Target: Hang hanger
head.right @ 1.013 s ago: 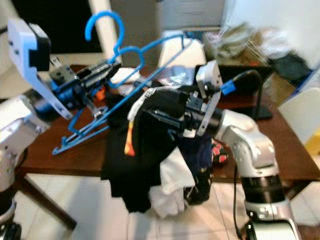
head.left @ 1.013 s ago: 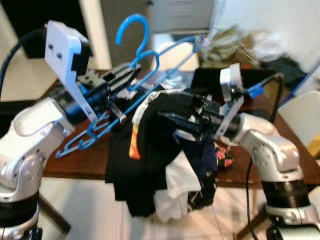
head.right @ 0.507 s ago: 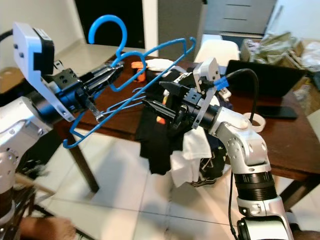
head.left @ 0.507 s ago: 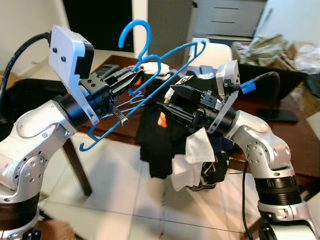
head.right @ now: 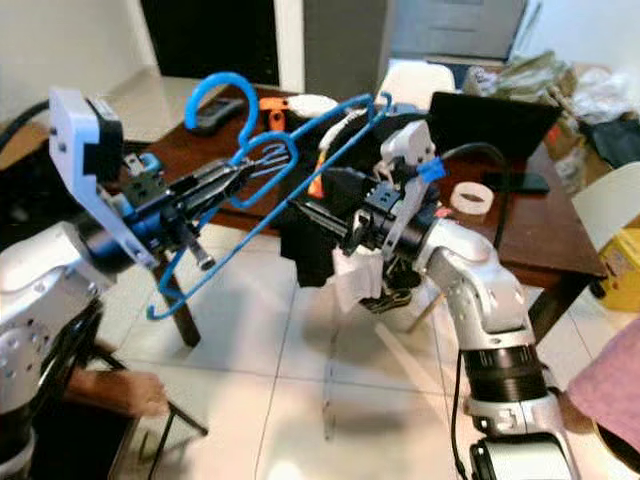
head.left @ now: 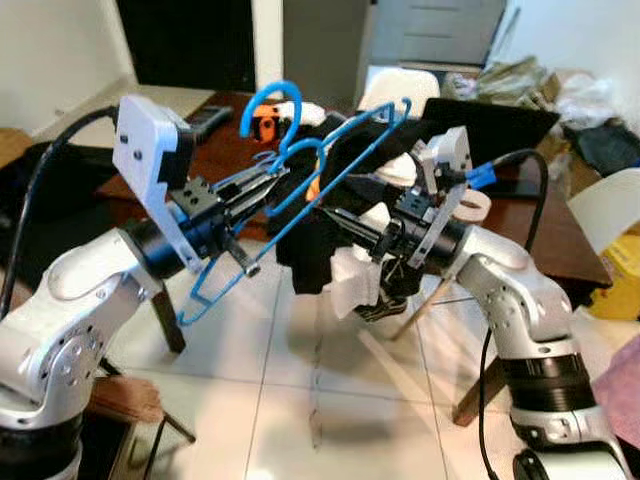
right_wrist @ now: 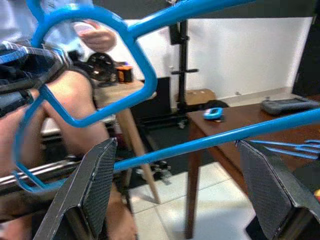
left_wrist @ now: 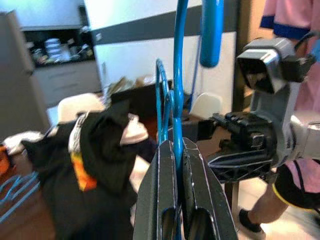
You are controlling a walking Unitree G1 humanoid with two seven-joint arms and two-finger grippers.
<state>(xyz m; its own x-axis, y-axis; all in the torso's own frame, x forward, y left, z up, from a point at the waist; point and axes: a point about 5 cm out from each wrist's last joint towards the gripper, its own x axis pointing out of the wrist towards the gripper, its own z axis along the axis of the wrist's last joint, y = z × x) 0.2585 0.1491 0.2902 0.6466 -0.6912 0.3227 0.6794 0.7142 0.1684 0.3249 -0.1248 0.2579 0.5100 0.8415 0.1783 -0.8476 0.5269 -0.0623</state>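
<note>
The left gripper [head.left: 268, 187], jaws clamped on a blue hanger [head.left: 330, 150], held it tilted at centre frame above the floor, hook raised toward the upper middle, apparently ready for hanging. The right gripper [head.left: 345, 222], jaws spread wide, sat just beside the hanger's lower bar amid dark clothes [head.left: 315, 250], holding nothing. A brown worktop [head.left: 545, 225] stood behind at right

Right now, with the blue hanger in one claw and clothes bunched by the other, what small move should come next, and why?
Probably steady the hanger and close the open right gripper on its lower bar. The left gripper pinches it near the hook; that bar crosses between the right fingers, and the black garment hangs bunched.
</note>
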